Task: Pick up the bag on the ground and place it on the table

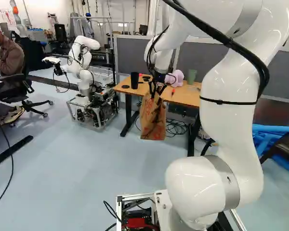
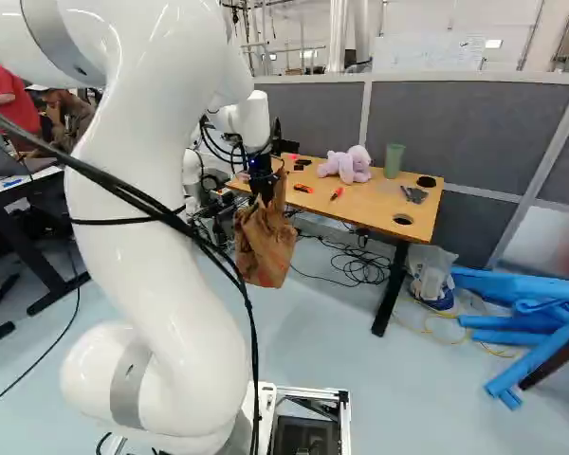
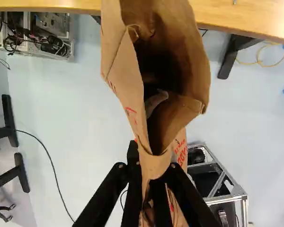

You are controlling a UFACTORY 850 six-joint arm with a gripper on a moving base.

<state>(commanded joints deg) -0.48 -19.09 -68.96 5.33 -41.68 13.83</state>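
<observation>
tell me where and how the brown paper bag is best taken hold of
Probably by the edge of its open mouth: come down from above and pinch the paper from two sides. The brown paper bag has its mouth facing up, and the thin, creased paper there fits between two fingers better than the bulky body. The gripper is shut on it near that edge.

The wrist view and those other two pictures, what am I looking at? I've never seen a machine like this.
It's one white robot arm on a moving base. Two cameras on the base, behind the arm to its left and right, look ahead past it; the third rides on its wrist. Its black gripper pinches a brown paper bag by its rim, in front of a wooden table. On that table are a purple stuffed toy, a green cup and a black cup.
</observation>
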